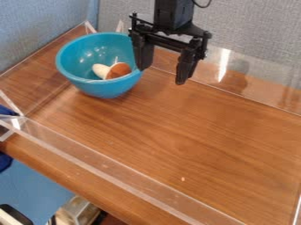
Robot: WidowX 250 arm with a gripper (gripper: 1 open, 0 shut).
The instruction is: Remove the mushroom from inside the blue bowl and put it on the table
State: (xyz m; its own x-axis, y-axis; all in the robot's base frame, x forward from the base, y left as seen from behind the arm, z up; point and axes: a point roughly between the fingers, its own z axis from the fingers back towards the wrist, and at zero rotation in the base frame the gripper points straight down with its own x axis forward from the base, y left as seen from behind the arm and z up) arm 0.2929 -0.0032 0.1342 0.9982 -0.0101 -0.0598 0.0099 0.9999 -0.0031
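Observation:
The blue bowl [99, 65] stands on the table [177, 132] at the back left. Inside it lies the mushroom [112, 69], tipped on its side, cream stem toward the left and orange-brown cap to the right. My gripper [164, 72] hangs just right of the bowl, above the tabletop, with its two black fingers [184, 68] pointing down. The jaws stand wide apart and nothing is between them. The left finger is close to the bowl's right rim.
Low clear acrylic walls [253, 66] edge the tabletop on all sides. A blue object [7, 112] shows at the left edge outside the wall. Bare wood stretches across the middle and front right of the table.

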